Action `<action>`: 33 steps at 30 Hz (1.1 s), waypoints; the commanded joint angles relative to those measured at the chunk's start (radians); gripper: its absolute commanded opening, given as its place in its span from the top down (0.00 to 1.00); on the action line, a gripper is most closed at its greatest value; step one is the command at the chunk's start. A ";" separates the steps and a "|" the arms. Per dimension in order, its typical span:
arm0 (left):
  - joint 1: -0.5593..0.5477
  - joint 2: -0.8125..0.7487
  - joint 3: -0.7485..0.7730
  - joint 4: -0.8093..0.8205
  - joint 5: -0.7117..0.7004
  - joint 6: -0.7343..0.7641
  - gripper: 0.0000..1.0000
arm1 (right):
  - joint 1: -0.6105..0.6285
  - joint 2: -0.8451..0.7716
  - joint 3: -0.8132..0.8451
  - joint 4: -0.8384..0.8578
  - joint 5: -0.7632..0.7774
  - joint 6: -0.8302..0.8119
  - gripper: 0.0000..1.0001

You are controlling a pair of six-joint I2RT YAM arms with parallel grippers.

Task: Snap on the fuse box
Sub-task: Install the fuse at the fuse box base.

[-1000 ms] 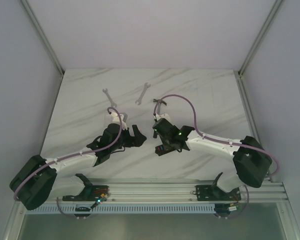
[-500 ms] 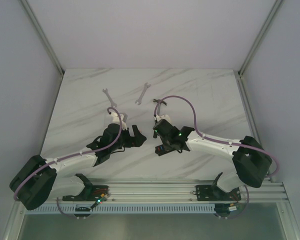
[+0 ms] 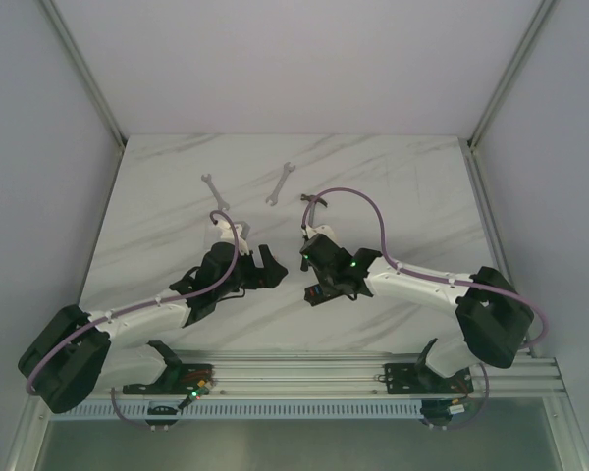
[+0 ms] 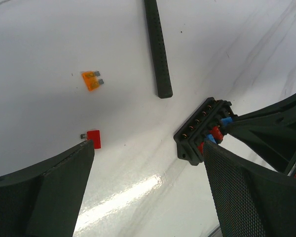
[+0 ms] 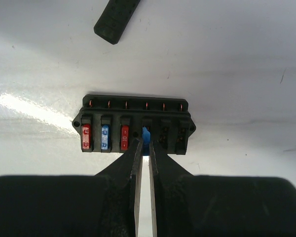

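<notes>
Ahead of our right gripper (image 5: 143,148), pinching 1 blue fuse (image 5: 146,134), the fuse box (image 5: 136,112) is lying unbraced; we are risking shoving it, with our left gripper (image 4: 148,153) gaping wide.

This is a robotics lab cell set up for bench trials. Plain pale walls (image 3: 294,59) close in the back and both sides, framed by bare aluminium posts (image 3: 83,74) that run to the upper corners of the top view. The bench (image 3: 157,196) is a single white marbled slab. Along the bottom of that view a slotted aluminium rail (image 3: 304,371) carries the left arm (image 3: 142,311) and the right arm (image 3: 422,282), each trailing a purple cable (image 3: 348,189). The few things laid out are workshop test pieces: a wrench (image 3: 213,189) beside a second wrench (image 3: 281,183) at upper middle, a hammer handle (image 4: 158,54), a fuse box (image 5: 134,123), a loose orange fuse (image 4: 91,80) and a red fuse (image 4: 93,138).
</notes>
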 commanded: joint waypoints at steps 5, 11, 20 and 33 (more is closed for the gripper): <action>0.004 -0.016 -0.005 -0.011 0.003 -0.010 0.00 | 0.006 0.012 -0.022 0.003 0.015 -0.002 1.00; 0.005 -0.011 -0.003 -0.011 0.004 -0.011 0.00 | 0.006 0.017 -0.022 -0.002 0.017 -0.009 1.00; 0.004 -0.010 0.000 -0.011 0.005 -0.012 0.00 | 0.006 0.029 -0.020 -0.002 0.014 -0.012 1.00; 0.004 -0.010 0.001 -0.011 0.006 -0.011 0.00 | 0.006 0.095 -0.014 -0.058 0.009 -0.018 1.00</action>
